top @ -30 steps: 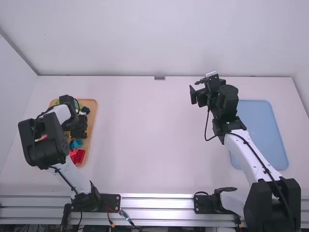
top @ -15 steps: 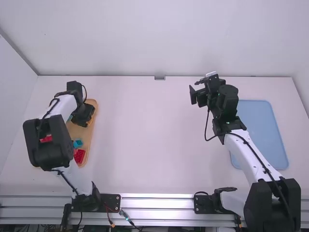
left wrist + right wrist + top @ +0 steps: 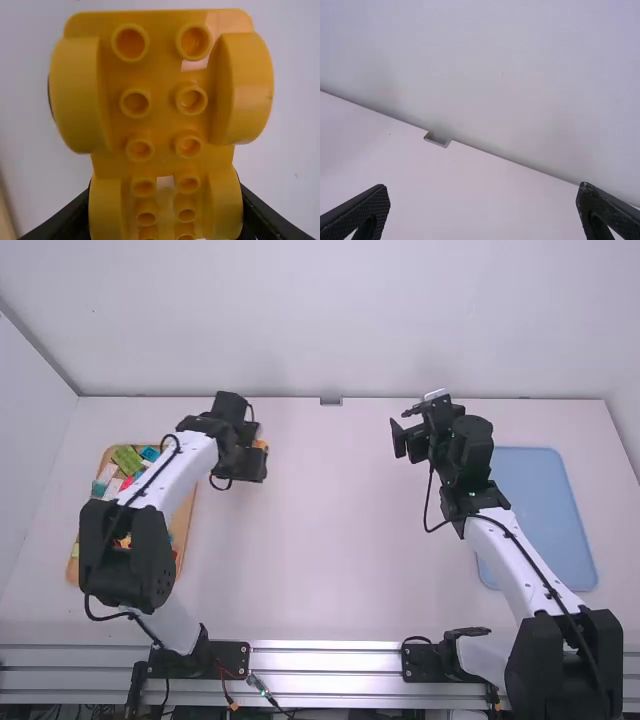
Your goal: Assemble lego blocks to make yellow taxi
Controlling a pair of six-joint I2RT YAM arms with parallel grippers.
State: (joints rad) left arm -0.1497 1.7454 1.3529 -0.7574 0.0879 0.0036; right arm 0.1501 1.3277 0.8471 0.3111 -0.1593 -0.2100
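Pinching: left gripper, yellow block
Block's length: outward from the grip
Right gripper: spread, farther off

left tool clamped, right tool spread wide

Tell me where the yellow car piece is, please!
In the high view, the yellow car piece is on the left, held in the left gripper, to the right of the wooden tray.

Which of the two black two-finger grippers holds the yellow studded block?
The left gripper: the block is between its fingers; the right gripper is open, empty.
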